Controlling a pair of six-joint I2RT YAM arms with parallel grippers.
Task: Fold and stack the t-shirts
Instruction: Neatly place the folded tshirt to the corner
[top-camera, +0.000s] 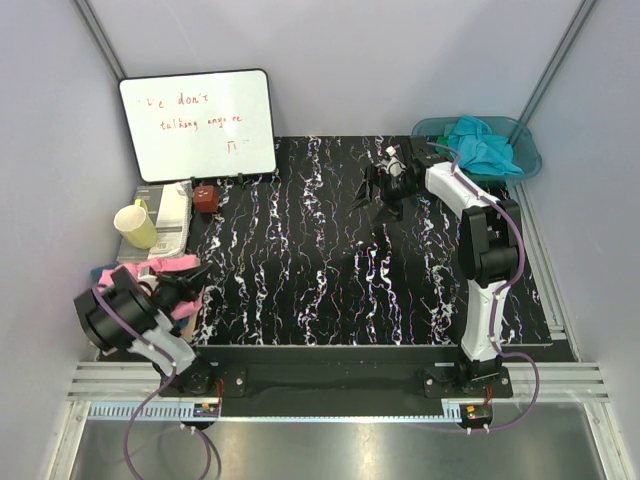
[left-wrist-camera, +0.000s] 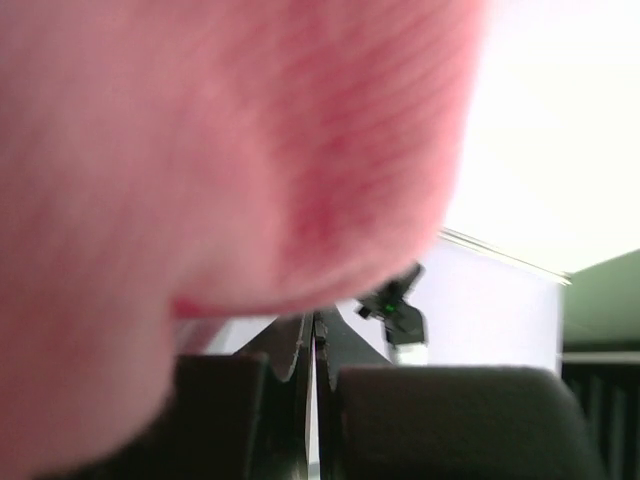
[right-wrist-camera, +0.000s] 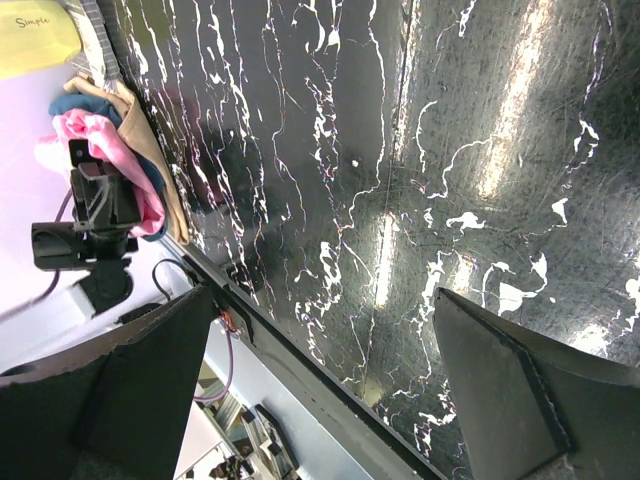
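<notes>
**Pink shirt is hanging over the left arm's camera**

The bright pink soft cloth shirt (top-camera: 172, 264) is lying at the left edge of the black worktop with white squiggly lines (top-camera: 320, 280). A bit of blue cloth (right-wrist-camera: 70, 103) is peeking out from under it. The left gripper (top-camera: 185, 283) is sitting right on the pink shirt. In the left wrist view the pink cloth is lying so close to the camera that it is filling most of the picture and looking blurry. Below it, the left jaws are sitting together, with only a thin slit showing between them. I cannot tell if any cloth is pinched in there.

The right gripper (top-camera: 383, 192) is reaching out to the middle part of the worktop. Its jaws are standing wide apart and holding nothing, with only bare worktop showing between them.

The turquoise soft cloth shirt (top-camera: 482, 145) is lying bunched up in the see-through teal plastic basin (top-camera: 527, 150) at the far right corner, near the right gripper but not touching it.

A white writing board with red words (top-camera: 197, 123) is leaning at the far left. A pale yellow mug (top-camera: 135, 225) is standing just in front of it.
</notes>
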